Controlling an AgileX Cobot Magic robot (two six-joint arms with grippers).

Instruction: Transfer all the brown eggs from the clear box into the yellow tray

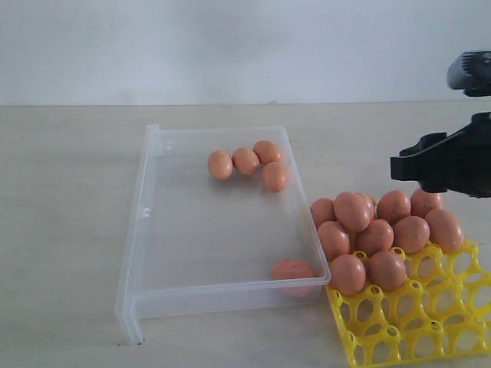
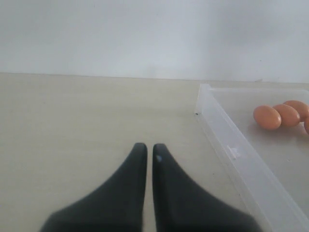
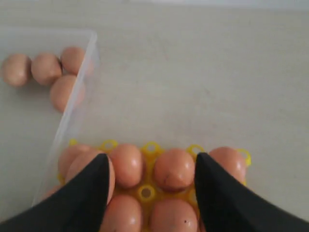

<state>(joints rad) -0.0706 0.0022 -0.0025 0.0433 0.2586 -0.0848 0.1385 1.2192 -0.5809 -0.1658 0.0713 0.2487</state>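
the right gripper (image 3: 152, 162) hangs above the far part of the yellow tray (image 1: 418, 330), at the right edge of the exterior view, clear of the eggs under it. its fingers (image 3: 84, 193) are spread wide and released, with nothing between them; in the right wrist view they frame the eggs seated in the tray's far rows.

the left gripper (image 2: 148, 150) hangs well above the bare desk (image 1: 69, 192), outside the clear box (image 1: 146, 215) and near its left long wall. its fingers are clenched almost together, only a thin slit between the tips, and they grasp nothing. this arm does not show in the exterior view.

the brown eggs (image 1: 245, 161) are split between the two containers. four lie clustered and touching at the far end of the clear box, and one more rests alone in its near right corner, against the wall beside the tray. about ten crowd the far part of the yellow tray, some riding on top of others; the tray's near cups show open yellow lattice. the tray stands just beside the box's right wall.
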